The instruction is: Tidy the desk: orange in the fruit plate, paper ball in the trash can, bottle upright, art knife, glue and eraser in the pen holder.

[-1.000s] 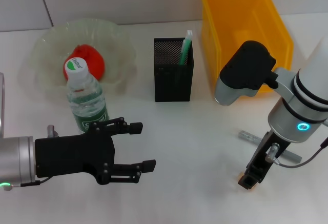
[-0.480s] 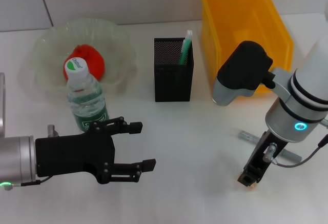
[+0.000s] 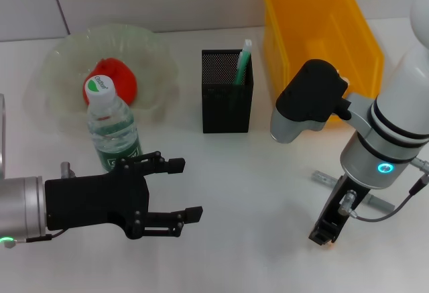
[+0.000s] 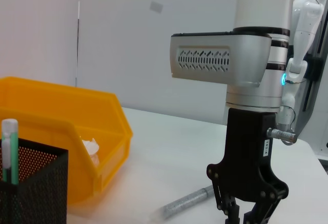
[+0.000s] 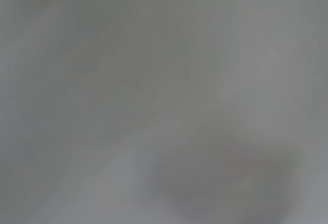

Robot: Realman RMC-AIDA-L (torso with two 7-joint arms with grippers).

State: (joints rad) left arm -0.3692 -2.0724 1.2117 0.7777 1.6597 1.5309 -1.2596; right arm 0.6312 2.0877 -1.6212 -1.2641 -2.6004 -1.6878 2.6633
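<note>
The orange [image 3: 115,78] lies in the translucent fruit plate [image 3: 60,58]. In front of the plate the bottle [image 3: 112,131] stands upright with its white cap on. A green and white stick [image 3: 242,62] stands in the black mesh pen holder [image 3: 228,95]. The paper ball [image 4: 90,148] lies in the yellow bin [image 3: 322,31]. On the table at the right lies the silver art knife [image 3: 326,178] [image 4: 187,201]. My right gripper [image 3: 324,234] [image 4: 246,216] points straight down at the table beside the knife, over a small orange bit [image 3: 328,244] that is mostly hidden. My left gripper [image 3: 175,190] hovers open near the bottle's base.
The yellow bin stands at the back right, close behind my right arm. The pen holder stands between the plate and the bin. The right wrist view shows only a grey blur.
My right arm's wrist and elbow have swung a little to the left, while its gripper tip has stayed at nearly the same spot on the table. The left arm has not moved.
</note>
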